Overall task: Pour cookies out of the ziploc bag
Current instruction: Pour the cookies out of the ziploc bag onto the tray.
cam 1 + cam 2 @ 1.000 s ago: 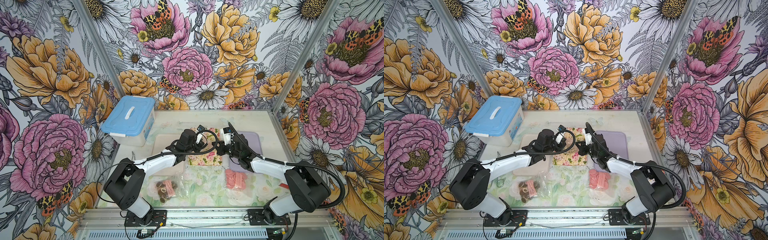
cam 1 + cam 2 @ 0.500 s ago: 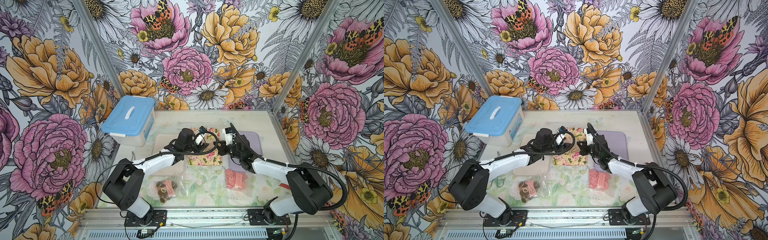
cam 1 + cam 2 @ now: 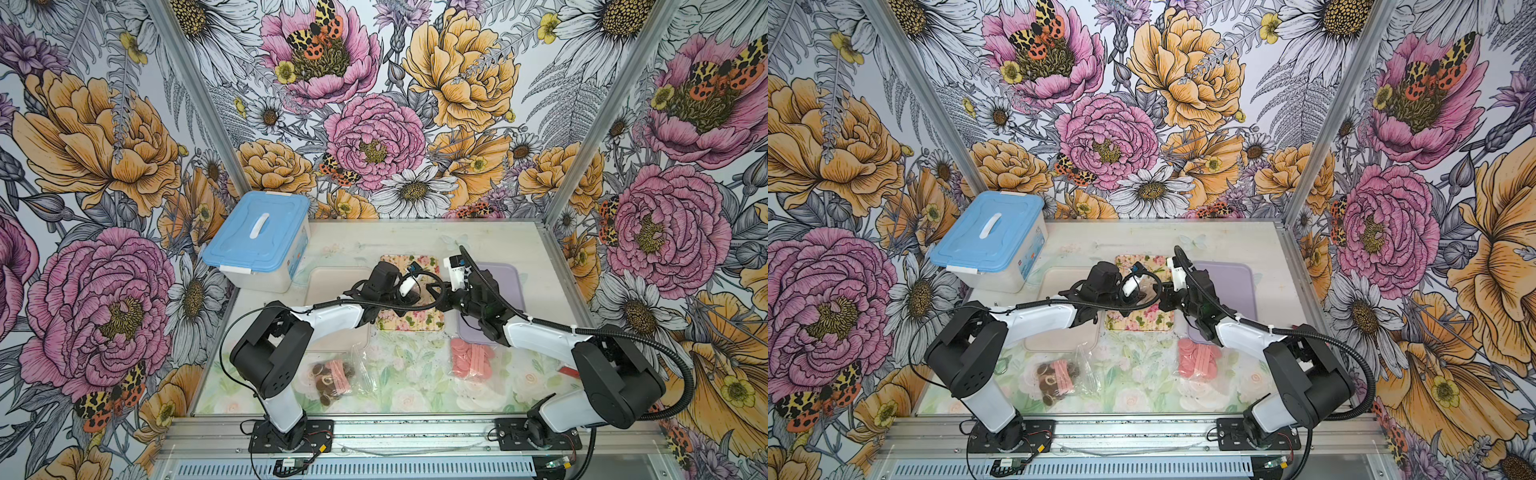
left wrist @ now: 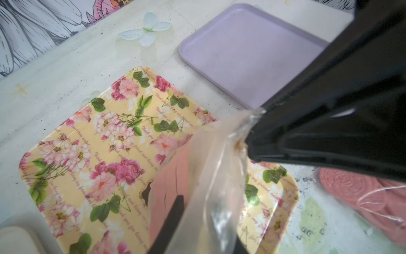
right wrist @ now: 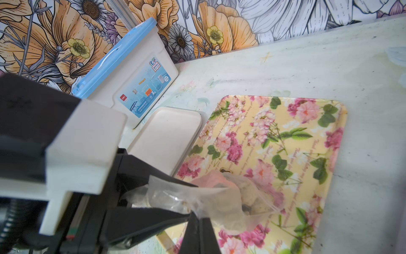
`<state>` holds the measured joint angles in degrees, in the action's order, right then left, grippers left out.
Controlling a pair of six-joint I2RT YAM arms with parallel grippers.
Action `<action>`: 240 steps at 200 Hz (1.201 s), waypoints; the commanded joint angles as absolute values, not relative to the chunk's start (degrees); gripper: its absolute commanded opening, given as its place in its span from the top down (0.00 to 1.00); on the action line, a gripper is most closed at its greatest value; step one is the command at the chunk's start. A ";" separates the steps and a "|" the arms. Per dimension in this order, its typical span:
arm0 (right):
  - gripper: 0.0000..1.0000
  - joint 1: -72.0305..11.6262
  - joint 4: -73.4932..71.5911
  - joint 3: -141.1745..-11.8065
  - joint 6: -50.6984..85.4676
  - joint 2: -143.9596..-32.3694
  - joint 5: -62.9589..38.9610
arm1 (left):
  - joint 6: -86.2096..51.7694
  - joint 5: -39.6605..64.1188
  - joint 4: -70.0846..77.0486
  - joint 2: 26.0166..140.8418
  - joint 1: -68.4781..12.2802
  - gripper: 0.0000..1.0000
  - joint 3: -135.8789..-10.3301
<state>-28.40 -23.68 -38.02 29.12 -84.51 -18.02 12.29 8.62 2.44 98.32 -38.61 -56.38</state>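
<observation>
Bag point(image 4: 211, 176) pinched by the right tool, the left closing on it, seen in wrist views.

three trays point(image 3: 409, 322) lie side by side, two cookie bags point(image 3: 332, 374) in front of them

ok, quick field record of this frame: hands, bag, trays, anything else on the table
left hand: closing on the clear bag
right hand: shut on the clear bag
clear bag: held up by the right hand, above the floral tray
bag contents: pinkish and dark shapes inside, blurred
floral tray: centre, no cookies visible on it
cream tray: beside the floral tray, bare
lilac tray: other side, bare
other bags: mixed brown and pink cookies; pink discs, both near front edge
blue-lidded box: far corner, closed
</observation>
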 commanded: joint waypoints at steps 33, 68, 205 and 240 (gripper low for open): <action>1.00 -28.04 -25.14 -38.61 28.96 -83.76 -16.49 | 10.89 1.79 5.01 103.09 -36.65 1.00 -61.61; 1.00 -28.04 -24.24 -39.13 29.29 -83.20 -16.10 | 10.91 2.93 5.50 102.64 -37.02 1.00 -62.82; 0.63 -26.57 -22.49 -36.70 29.87 -77.97 -11.91 | 8.19 0.20 -2.39 97.20 -39.11 1.00 -65.06; 0.62 -26.37 -22.49 -36.57 29.94 -77.87 -12.17 | 7.43 -1.30 -4.79 97.34 -39.88 1.00 -66.04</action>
<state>-26.63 -22.52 -37.28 29.58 -79.26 -13.06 8.84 0.78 -2.61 98.87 -39.24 -64.38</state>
